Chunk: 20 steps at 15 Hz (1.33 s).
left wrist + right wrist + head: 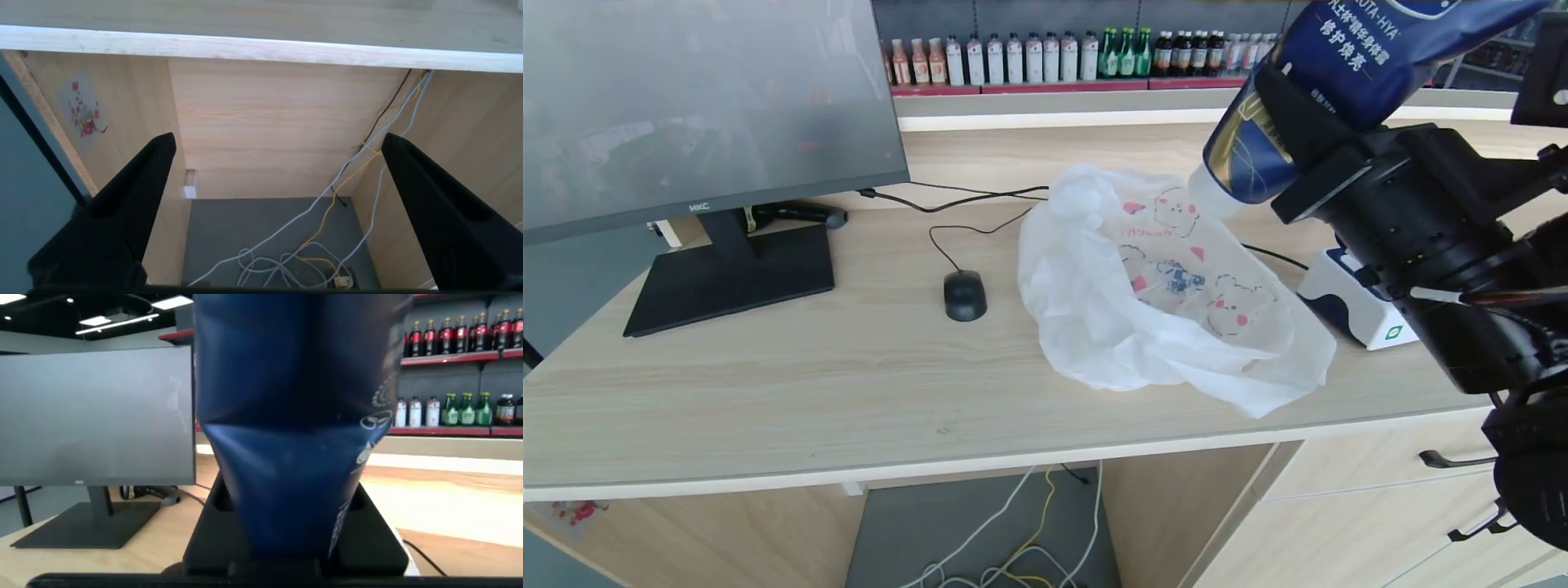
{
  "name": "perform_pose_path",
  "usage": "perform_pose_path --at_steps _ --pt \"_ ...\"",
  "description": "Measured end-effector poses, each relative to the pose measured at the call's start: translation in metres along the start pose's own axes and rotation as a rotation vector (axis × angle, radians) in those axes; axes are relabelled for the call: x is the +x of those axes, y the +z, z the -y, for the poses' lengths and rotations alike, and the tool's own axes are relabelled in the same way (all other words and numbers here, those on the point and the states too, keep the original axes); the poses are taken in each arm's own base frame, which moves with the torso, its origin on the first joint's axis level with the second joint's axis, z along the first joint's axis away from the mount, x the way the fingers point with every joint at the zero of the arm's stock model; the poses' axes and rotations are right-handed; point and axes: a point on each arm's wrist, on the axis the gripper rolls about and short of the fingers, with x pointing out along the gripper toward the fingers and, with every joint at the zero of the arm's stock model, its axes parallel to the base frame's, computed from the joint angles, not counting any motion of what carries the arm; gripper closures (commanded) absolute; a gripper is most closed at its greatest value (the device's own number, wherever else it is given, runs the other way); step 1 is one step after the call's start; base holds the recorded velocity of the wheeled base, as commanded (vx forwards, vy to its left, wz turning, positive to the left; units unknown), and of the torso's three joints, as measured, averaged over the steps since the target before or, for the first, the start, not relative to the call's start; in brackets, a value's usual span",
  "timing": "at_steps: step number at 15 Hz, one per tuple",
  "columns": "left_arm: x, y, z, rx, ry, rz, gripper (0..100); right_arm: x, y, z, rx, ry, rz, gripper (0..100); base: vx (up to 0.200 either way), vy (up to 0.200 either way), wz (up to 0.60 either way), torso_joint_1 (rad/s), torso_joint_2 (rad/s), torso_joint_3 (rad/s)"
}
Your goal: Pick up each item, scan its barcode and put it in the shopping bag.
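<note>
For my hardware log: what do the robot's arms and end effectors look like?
All matte black. The right arm is built of chunky cylindrical segments, with a thin white-and-red cable along its side and a blocky right end effector. The left end effector has two broad wedge-shaped fingers tapering toward their tips. No markings are visible.

Right gripper point(1289, 122) raised, clamping a bottle point(1364, 49); left gripper point(279, 145) low, spread.
</note>
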Motion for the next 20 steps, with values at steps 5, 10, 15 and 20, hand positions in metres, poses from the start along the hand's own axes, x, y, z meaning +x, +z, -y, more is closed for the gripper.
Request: perform_pose_path --at_steps 5,10,15,20 --pt "0.000 0.000 0.000 0.001 0.000 0.000 0 0.014 -0.038 -0.001 -0.002 -0.006 -0.079 100 0.000 0.000 0.00 0.000 0.00 0.000" --pt "0.000 0.000 0.000 0.002 0.000 0.000 0 0.015 -0.066 -0.002 -0.005 0.013 -0.144 100 0.000 0.000 0.00 0.000 0.00 0.000" --pt "0.000 0.000 0.000 0.002 0.000 0.000 0 0.015 -0.091 -0.003 -0.013 0.045 -0.199 100 0.000 0.000 0.00 0.000 0.00 0.000" --pt "0.000 0.000 0.000 0.003 -0.001 0.000 0 0.013 -0.116 -0.004 -0.021 0.056 -0.256 100 0.000 0.000 0.00 0.000 0.00 0.000"
